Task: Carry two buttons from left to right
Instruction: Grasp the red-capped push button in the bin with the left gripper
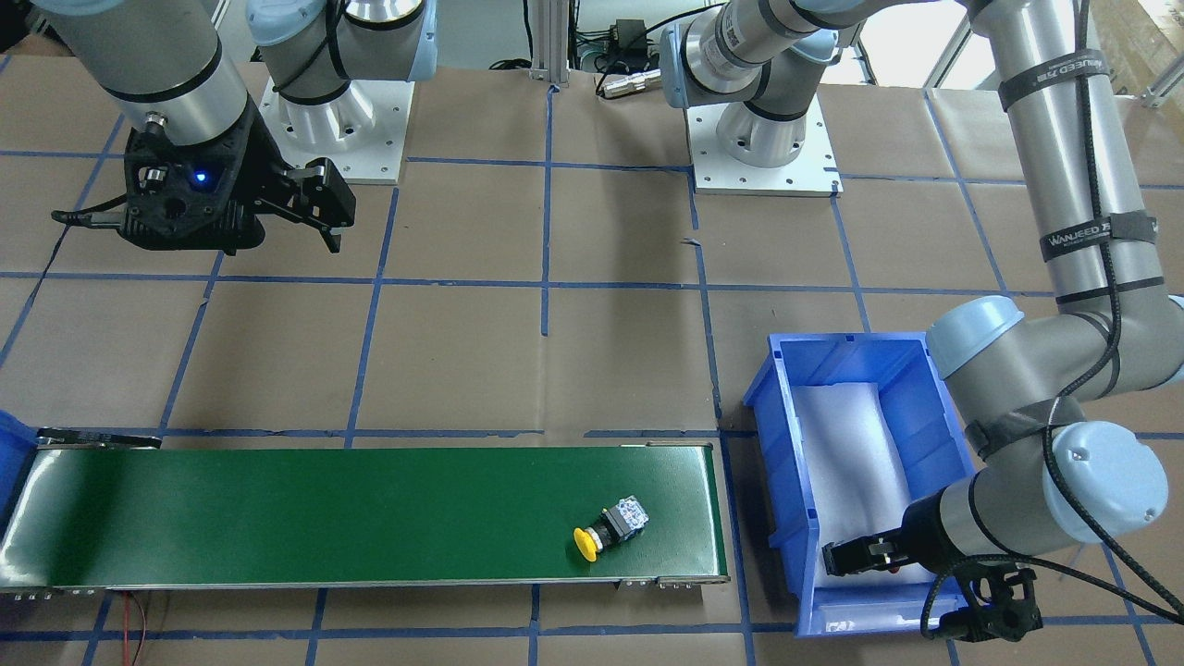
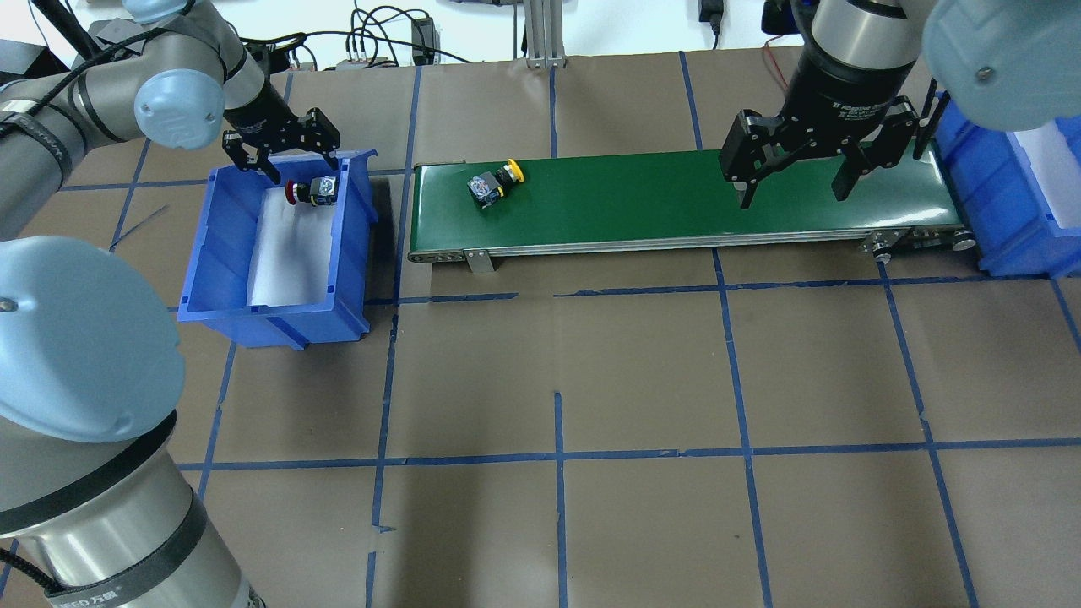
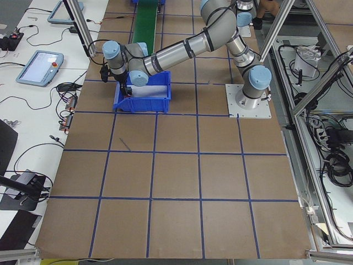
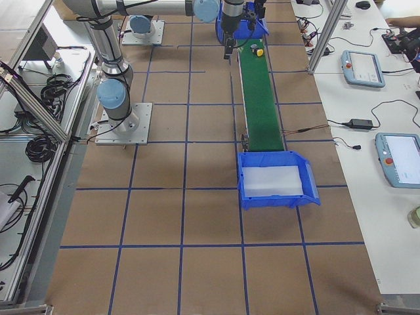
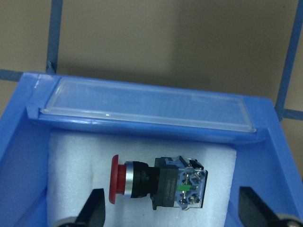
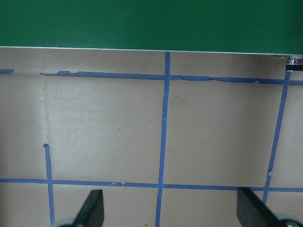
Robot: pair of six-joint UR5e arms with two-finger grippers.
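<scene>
Two push-buttons, one binned, one on the belt; left arm nearer to both.
Green belt (image 2: 642, 198); blue bin (image 2: 201, 245) off its 9 o'clock end. Left gripper (image 2: 300, 167) above the bin, spread, empty; right gripper (image 2: 792, 196) also spread and empty, well apart. Red button (image 5: 156, 182) on bin foam, 12 o'clock of left claw, axis 9-to-3. Yellow button (image 2: 494, 181) on belt.

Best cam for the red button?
Left wrist: red button close up, unblocked, on white foam in the blue bin. Overhead shows it small by the left gripper; front-facing mostly hides it; side views too far.
</scene>
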